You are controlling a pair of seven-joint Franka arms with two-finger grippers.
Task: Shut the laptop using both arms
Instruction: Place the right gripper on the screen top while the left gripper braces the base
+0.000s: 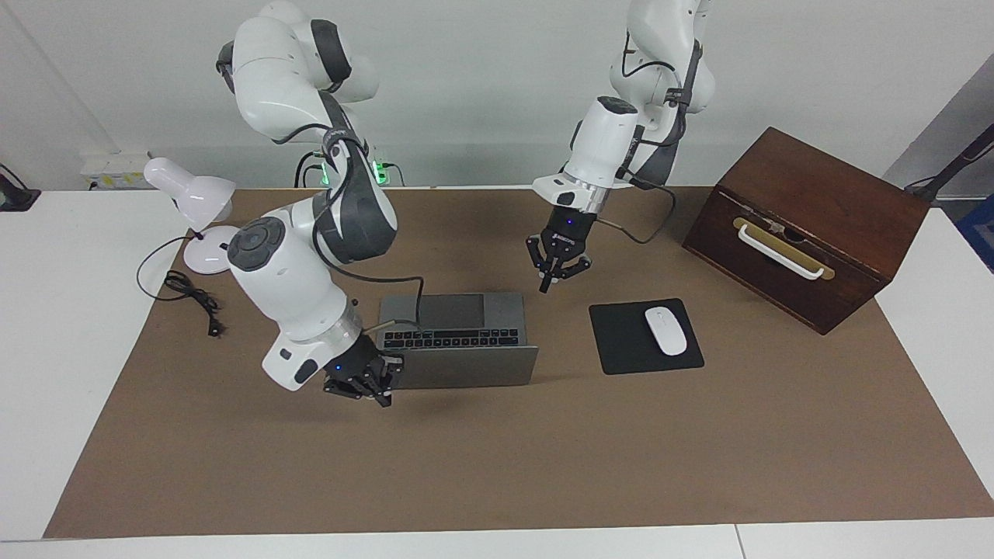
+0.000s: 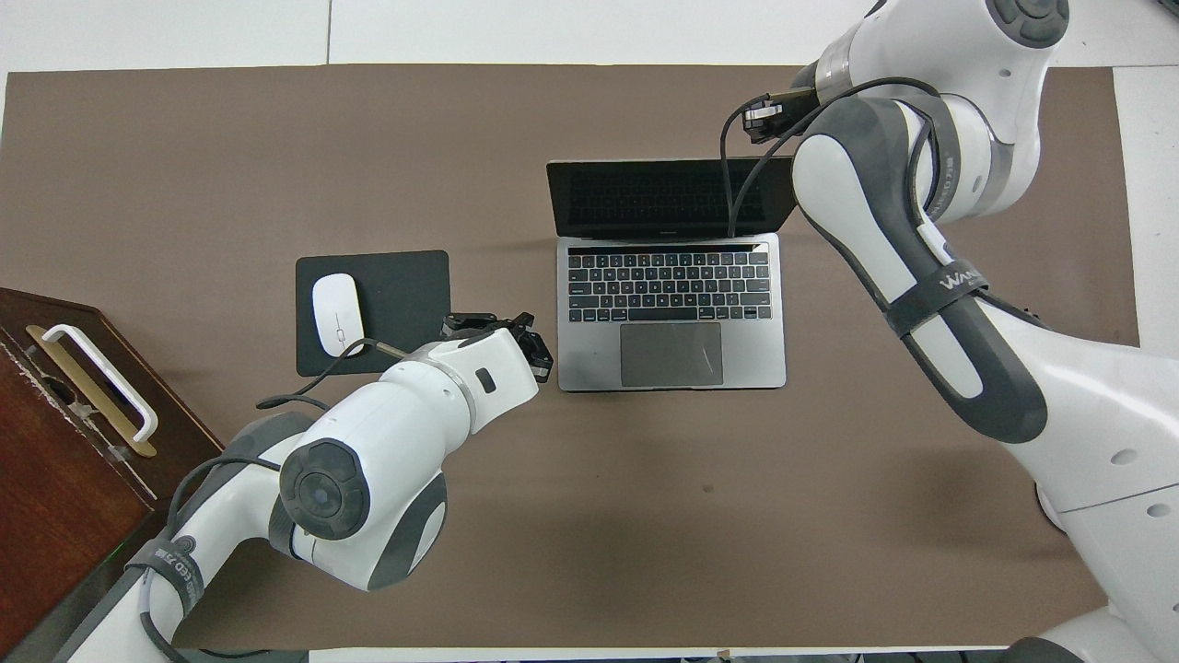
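The laptop (image 1: 457,341) sits open near the middle of the brown mat (image 1: 497,466), its lid upright on the side farthest from the robots and its keyboard and trackpad facing them. In the overhead view you can see the dark screen standing above the black keys, with the grey trackpad nearest the robots.

Look at the right gripper (image 1: 365,386) — it hangs low at the corner of the lid toward the right arm's end of the table, just beside the lid's outer face. Whether it touches the lid you cannot tell from either view. Its fingertips are pressed together and it holds nothing. In the overhead view the right arm's forearm covers that corner of the screen, and the gripper's black fingers show just past it.

The left gripper (image 1: 553,273) is up in the air over the bare mat just beside the laptop's base, at the edge toward the left arm's end and close to the trackpad corner. Its fingertips meet as well, and it carries nothing.

Toward the left arm's end you have the black mouse pad (image 1: 621,341) with the white mouse (image 1: 665,331) lying on it, and past that the dark wooden box (image 1: 815,225) with its white handle. At the right arm's end a small white desk lamp (image 1: 194,206) stands at the mat's edge, its cord trailing on the table.
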